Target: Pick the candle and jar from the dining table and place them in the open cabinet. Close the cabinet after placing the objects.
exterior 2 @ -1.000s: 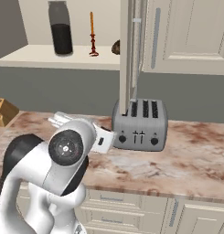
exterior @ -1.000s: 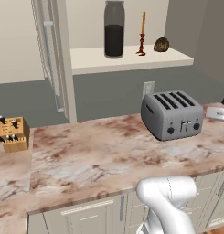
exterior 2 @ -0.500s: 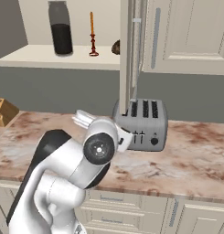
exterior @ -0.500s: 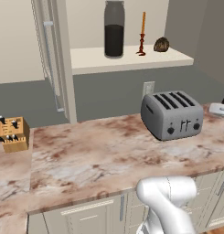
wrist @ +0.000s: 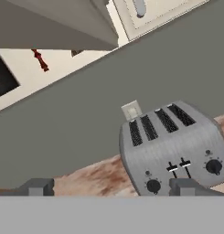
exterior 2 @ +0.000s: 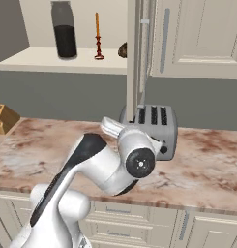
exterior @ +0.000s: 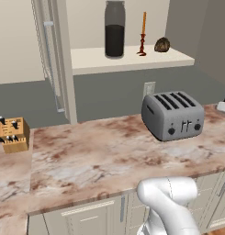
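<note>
Up above the gripper [wrist: 111, 186] on the pale cabinet [exterior: 127, 59] shelf, the jar [exterior: 115, 29] and the candle [exterior: 143, 33] already stand side by side, near each other but apart, so both placements look done. Closing the doors looks like what remains: the gripper hangs empty, jaws spread wide, low over the dining table [exterior: 86, 160], with the toaster [wrist: 173, 146] just ahead of it.

Grey wall [exterior: 104, 94] (white outlet [exterior: 149, 87] behind the silver toaster [exterior: 172, 115])
</note>
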